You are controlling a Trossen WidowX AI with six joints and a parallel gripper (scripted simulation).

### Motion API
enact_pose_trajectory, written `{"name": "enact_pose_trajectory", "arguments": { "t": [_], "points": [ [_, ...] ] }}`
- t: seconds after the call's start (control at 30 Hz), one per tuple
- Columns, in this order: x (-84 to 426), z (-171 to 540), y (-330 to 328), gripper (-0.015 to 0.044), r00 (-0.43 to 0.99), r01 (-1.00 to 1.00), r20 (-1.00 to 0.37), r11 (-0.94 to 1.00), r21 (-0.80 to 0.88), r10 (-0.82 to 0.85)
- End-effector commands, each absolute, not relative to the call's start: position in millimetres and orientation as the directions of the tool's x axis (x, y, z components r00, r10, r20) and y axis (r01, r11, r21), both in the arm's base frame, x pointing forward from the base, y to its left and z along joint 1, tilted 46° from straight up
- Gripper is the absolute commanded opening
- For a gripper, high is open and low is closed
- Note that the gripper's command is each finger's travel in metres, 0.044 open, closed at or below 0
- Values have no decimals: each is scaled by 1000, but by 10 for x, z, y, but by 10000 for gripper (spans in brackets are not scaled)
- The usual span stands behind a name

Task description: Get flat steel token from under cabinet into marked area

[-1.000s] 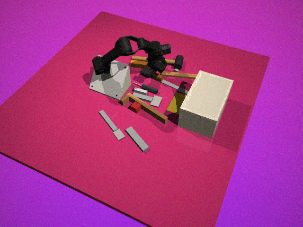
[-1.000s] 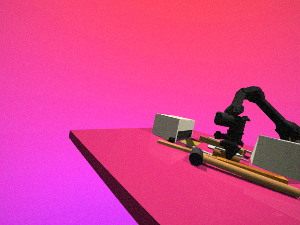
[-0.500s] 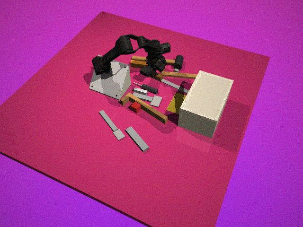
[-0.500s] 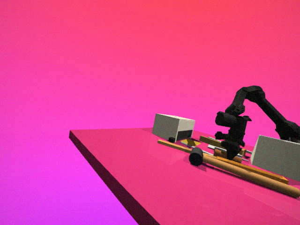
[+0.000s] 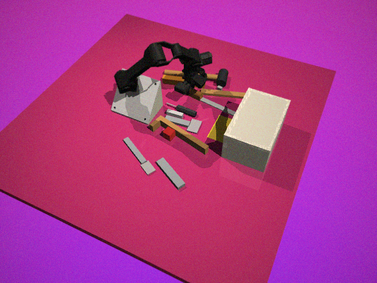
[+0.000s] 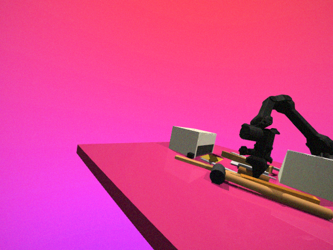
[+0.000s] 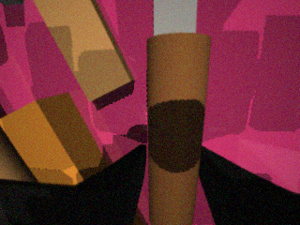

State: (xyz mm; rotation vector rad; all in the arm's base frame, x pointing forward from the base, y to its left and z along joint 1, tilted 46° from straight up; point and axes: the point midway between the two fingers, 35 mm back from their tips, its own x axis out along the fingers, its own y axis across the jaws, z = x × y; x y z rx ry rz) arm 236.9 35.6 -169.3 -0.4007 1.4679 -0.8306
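Crimson tabletop (image 5: 212, 219) (image 6: 166, 199) is spreading beneath the gripper (image 5: 191, 86) (image 6: 256, 175) (image 7: 173, 147), whose jaws are standing partly open astride a brown handle (image 5: 195, 94) (image 6: 243, 170) (image 7: 179, 66). Beyond, its grey blade (image 5: 217, 105) (image 7: 174, 16) is pointing toward the yellow area (image 5: 217, 128) (image 6: 219, 159) and pale cabinet (image 5: 255, 115) (image 6: 184, 139); the token's whereabouts are escaping view.

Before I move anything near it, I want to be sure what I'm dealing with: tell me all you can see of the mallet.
The mallet has a black, cylindrical head and a long, round, tan handle that looks wooden; the head's material is unclear. It lies on its side on the table, near the arm, head toward the cabinet's side. An orange bar lies alongside the handle; whether they touch I cannot tell. From above, the arm hides part of the handle. No damage shows.
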Motion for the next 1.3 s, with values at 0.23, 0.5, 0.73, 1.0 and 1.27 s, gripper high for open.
{"name": "enact_pose_trajectory", "arguments": {
  "t": [0.23,0.5,0.73,1.0,1.27],
  "points": [
    [2367,-1699,350,270,-97,245,-708,672,-699,-700],
    [2365,-1706,349,270,-97,247,-708,672,-698,-700],
    [2336,-1725,324,270,-97,243,-707,673,-699,-700],
    [2367,-1716,350,138,-94,253,-712,675,-693,-696],
    [2367,-1716,350,26,-94,253,-712,675,-693,-696]
  ]
}}
